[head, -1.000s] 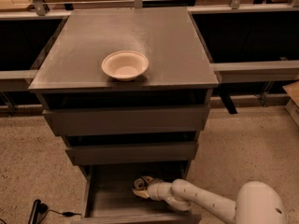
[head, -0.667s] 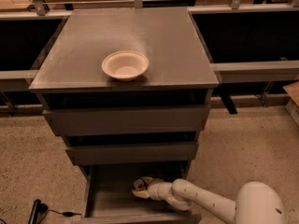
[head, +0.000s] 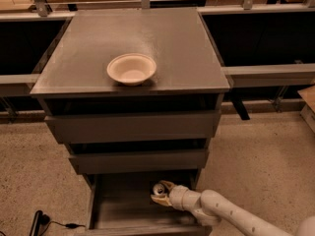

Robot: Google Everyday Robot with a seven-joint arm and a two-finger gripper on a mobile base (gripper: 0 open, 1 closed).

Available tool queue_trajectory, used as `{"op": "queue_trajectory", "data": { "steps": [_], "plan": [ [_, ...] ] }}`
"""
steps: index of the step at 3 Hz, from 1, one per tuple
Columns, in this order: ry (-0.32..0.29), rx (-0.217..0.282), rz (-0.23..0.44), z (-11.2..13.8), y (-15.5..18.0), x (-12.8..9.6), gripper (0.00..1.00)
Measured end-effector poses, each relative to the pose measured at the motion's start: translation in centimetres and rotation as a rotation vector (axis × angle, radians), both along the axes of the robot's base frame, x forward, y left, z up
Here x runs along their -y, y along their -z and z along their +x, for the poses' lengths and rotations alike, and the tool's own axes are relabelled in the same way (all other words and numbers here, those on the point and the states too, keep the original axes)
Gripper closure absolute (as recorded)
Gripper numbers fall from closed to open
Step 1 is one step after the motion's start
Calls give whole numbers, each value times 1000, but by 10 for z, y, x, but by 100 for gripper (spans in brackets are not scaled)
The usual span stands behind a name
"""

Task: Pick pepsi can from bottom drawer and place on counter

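Observation:
The pepsi can (head: 158,188), dark with a silver top, is in the pulled-out bottom drawer (head: 120,208), near its back right. My gripper (head: 157,193) reaches into the drawer from the lower right. Its two tan fingers sit on either side of the can and close on it. The can is held off the drawer floor. The counter (head: 167,38) is the dark grey top of the cabinet, above the drawers.
A cream round bowl (head: 131,68) sits on the counter near its front middle. The two wider drawers (head: 133,127) above are slightly pulled out and overhang the bottom one. A black cable (head: 47,223) lies on the floor at lower left. Wooden tabletops with metal legs stand behind.

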State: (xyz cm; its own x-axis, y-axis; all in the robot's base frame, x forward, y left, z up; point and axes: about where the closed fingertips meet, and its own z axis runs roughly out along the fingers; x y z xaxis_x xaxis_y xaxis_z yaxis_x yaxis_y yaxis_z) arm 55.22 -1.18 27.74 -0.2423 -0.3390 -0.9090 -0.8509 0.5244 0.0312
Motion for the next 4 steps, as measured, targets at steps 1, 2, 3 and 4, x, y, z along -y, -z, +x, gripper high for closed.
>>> {"op": "queue_trajectory", "data": {
  "steps": [1,2,3,4],
  "plan": [
    [-7,62,8,-19,-53,32,100],
    [-1,67,7,-21,-57,39,100],
    [-12,71,2,-23,-61,38,100],
    [-133,119,-62,-53,-109,28,100]
  ]
}}
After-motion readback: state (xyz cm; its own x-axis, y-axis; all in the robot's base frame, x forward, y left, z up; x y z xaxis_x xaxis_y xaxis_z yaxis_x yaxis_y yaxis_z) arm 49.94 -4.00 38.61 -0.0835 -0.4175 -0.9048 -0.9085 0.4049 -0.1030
